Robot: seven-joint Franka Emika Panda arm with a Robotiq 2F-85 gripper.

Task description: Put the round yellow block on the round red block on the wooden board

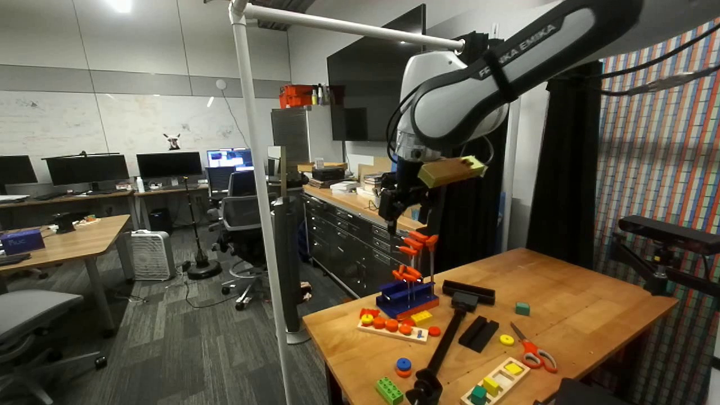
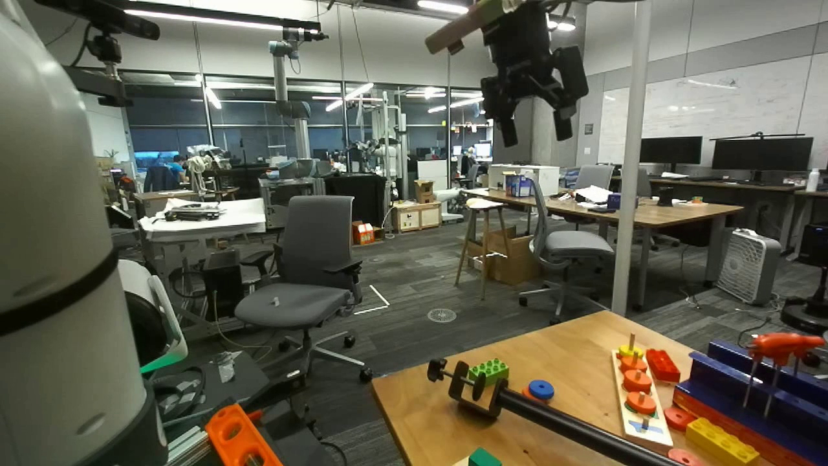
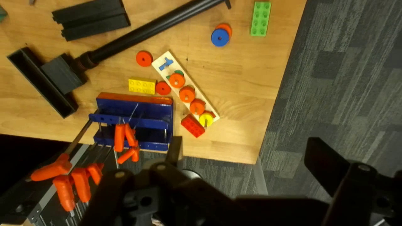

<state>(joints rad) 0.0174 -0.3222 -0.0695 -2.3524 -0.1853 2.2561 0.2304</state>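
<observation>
The wooden board [image 1: 413,338] with pegs lies on the table; it also shows in the wrist view [image 3: 160,60]. A round yellow block [image 3: 203,118] sits on its end peg, beside several round red-orange blocks [image 3: 187,94] on the other pegs. Another round yellow block [image 1: 507,340] lies loose on the table near the scissors; it is out of the wrist view. Two round red blocks [image 3: 144,58] lie loose beside the board. My gripper [image 2: 535,133] is open and empty, high above the table. In the wrist view its fingers [image 3: 246,147] are wide apart.
A blue holder [image 3: 135,110] with orange-handled tools stands beside the board. A black clamp bar [image 1: 444,351] crosses the table. Scissors [image 1: 531,351], a second block board [image 1: 509,377], a green brick [image 3: 260,18] and a blue disc on an orange one [image 3: 220,37] also lie there.
</observation>
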